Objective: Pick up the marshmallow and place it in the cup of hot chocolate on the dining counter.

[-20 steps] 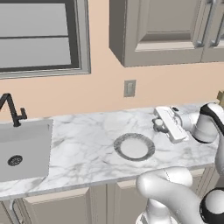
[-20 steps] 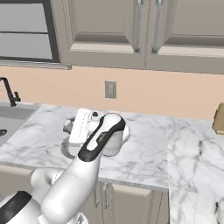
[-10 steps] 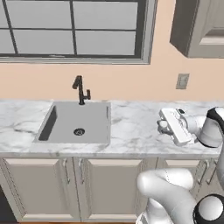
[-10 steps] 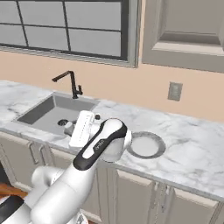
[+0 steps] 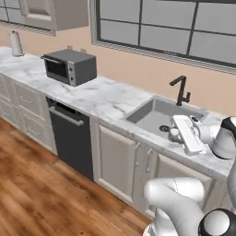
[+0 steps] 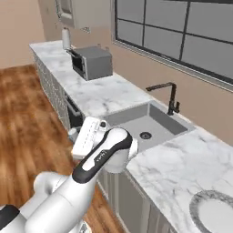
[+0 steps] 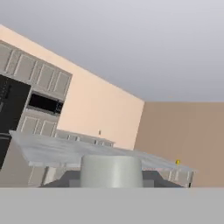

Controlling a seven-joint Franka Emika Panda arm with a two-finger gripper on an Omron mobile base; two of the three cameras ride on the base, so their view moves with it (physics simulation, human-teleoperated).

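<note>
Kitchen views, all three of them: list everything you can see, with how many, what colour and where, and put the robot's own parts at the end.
marble counter: one, white with grey veins, along the window wall
toaster oven: one, grey, on that counter, left of the sink
sink: one, grey, set into the counter
faucet: one, black, behind the sink
plate: one, white with a grey marbled rim, on the counter right of the sink
dishwasher: one, dark, under the counter
dining counter: one, marble, far off in the hand view
cup of hot chocolate: one, a yellow speck on the dining counter
marshmallow: one, whitish-grey, between the jaws
arm: one, white with dark joints
jaws: shut on the marshmallow
</note>
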